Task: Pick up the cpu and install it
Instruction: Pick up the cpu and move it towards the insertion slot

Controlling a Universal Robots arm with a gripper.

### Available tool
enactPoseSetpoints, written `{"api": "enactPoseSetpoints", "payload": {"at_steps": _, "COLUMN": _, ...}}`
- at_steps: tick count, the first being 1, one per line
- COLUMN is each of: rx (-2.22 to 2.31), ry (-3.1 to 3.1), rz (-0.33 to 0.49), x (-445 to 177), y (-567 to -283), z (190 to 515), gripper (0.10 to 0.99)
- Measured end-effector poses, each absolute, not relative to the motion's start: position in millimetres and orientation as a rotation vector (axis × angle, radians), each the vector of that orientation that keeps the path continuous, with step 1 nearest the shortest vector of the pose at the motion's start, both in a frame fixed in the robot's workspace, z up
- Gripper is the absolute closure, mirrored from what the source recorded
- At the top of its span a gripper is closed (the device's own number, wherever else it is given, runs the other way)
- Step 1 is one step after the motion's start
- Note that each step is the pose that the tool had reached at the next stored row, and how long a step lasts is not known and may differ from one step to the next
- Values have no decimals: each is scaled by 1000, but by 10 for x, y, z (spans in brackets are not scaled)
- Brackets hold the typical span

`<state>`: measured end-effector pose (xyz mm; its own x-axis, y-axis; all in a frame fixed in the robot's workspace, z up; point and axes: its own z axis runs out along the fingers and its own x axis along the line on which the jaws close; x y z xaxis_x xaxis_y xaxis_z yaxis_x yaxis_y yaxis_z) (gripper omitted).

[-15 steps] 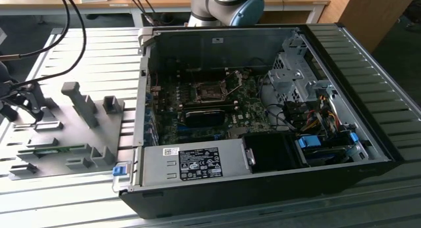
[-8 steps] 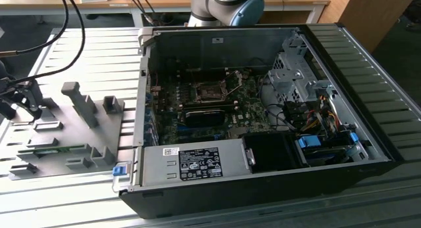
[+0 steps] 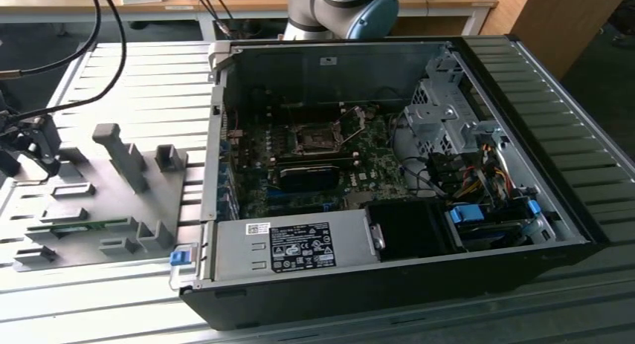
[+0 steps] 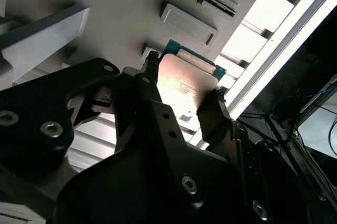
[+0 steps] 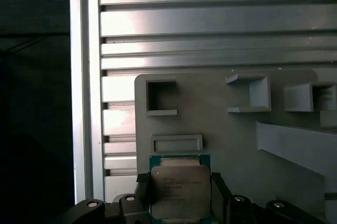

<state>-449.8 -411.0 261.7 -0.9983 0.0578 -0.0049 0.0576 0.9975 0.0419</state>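
Observation:
The cpu [image 5: 179, 191], a small square chip with a shiny metal top and green edge, sits between my gripper's [image 5: 180, 184] two black fingers [image 5: 142, 190], which press on its opposite sides. In the second wrist view the cpu [image 4: 182, 83] is likewise clasped by the gripper [image 4: 181, 93], just above the grey fixture plate [image 4: 131, 2]. In the exterior view the gripper [image 3: 38, 147] hovers over the far left end of the fixture plate [image 3: 94, 210]. The black socket frame [image 3: 317, 140] lies on the motherboard inside the open computer case [image 3: 397, 277], well to the exterior view's right of the gripper.
Grey upright blocks [image 3: 124, 154] and small pockets [image 5: 160, 97] stand on the fixture plate. Black cables [image 3: 100, 32] hang over the ribbed metal table [image 3: 149, 69]. The case holds a power supply [image 3: 288, 247], a drive cage [image 3: 447, 114] and wiring. The arm's base [image 3: 343, 10] stands behind the case.

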Motion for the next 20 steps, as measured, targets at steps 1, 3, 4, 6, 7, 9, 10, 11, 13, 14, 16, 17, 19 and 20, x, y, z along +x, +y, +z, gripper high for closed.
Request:
{"api": "enactPoseSetpoints", "payload": {"at_steps": 1, "rx": 91, "ry": 3134, "rz": 65, "x": -4498, "y": -4109, "z": 2628, "gripper": 541}}
{"api": "enactPoseSetpoints", "payload": {"at_steps": 3, "rx": 91, "ry": 3133, "rz": 65, "x": -4498, "y": -4108, "z": 2648, "gripper": 541}}
{"api": "enactPoseSetpoints", "payload": {"at_steps": 4, "rx": 91, "ry": 3133, "rz": 65, "x": -4498, "y": -4106, "z": 2658, "gripper": 541}}
{"api": "enactPoseSetpoints", "payload": {"at_steps": 6, "rx": 91, "ry": 3134, "rz": 65, "x": -4498, "y": -4104, "z": 2678, "gripper": 541}}
{"api": "enactPoseSetpoints", "payload": {"at_steps": 7, "rx": 90, "ry": 3133, "rz": 65, "x": -4498, "y": -4103, "z": 2688, "gripper": 541}}
{"api": "enactPoseSetpoints", "payload": {"at_steps": 9, "rx": 91, "ry": 3134, "rz": 65, "x": -4498, "y": -4101, "z": 2707, "gripper": 541}}
{"api": "enactPoseSetpoints", "payload": {"at_steps": 10, "rx": 91, "ry": 3133, "rz": 65, "x": -4498, "y": -4100, "z": 2717, "gripper": 541}}
{"api": "enactPoseSetpoints", "payload": {"at_steps": 11, "rx": 91, "ry": 3134, "rz": 65, "x": -4498, "y": -4100, "z": 2728, "gripper": 541}}
{"api": "enactPoseSetpoints", "payload": {"at_steps": 13, "rx": 91, "ry": 3133, "rz": 65, "x": -4498, "y": -4097, "z": 2746, "gripper": 541}}
{"api": "enactPoseSetpoints", "payload": {"at_steps": 14, "rx": 91, "ry": 3133, "rz": 65, "x": -4498, "y": -4097, "z": 2755, "gripper": 541}}
{"api": "enactPoseSetpoints", "payload": {"at_steps": 16, "rx": 91, "ry": 3134, "rz": 65, "x": -4498, "y": -4095, "z": 2773, "gripper": 541}}
{"api": "enactPoseSetpoints", "payload": {"at_steps": 17, "rx": 91, "ry": 3133, "rz": 65, "x": -4498, "y": -4094, "z": 2783, "gripper": 541}}
{"api": "enactPoseSetpoints", "payload": {"at_steps": 19, "rx": 91, "ry": 3133, "rz": 65, "x": -4498, "y": -4091, "z": 2801, "gripper": 541}}
{"api": "enactPoseSetpoints", "payload": {"at_steps": 20, "rx": 91, "ry": 3133, "rz": 65, "x": -4498, "y": -4089, "z": 2812, "gripper": 541}}
